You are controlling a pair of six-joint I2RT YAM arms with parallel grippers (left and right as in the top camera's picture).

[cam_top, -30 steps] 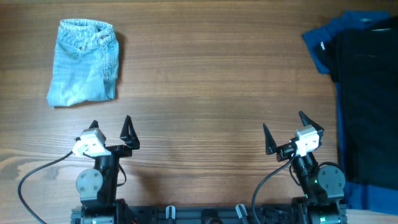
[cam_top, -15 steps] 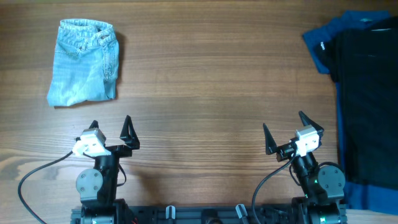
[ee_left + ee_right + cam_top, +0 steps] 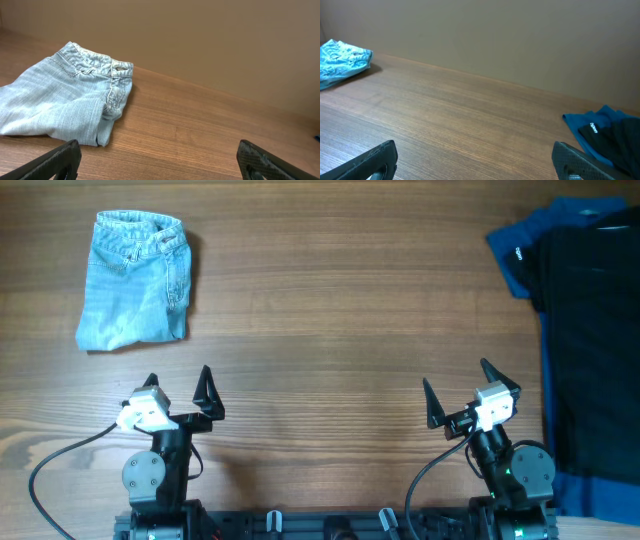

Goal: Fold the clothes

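Folded light-blue denim shorts (image 3: 133, 280) lie at the far left of the wooden table, also in the left wrist view (image 3: 65, 102) and far off in the right wrist view (image 3: 342, 60). A black garment (image 3: 590, 340) lies on a dark blue one (image 3: 515, 255) at the right edge; the blue one shows in the right wrist view (image 3: 597, 127). My left gripper (image 3: 178, 385) is open and empty near the front edge, well short of the denim. My right gripper (image 3: 458, 395) is open and empty, left of the black garment.
The wooden table (image 3: 330, 310) spans the view. The arm bases and cables (image 3: 60, 465) sit along the front edge. A plain beige wall (image 3: 495, 35) stands behind the table.
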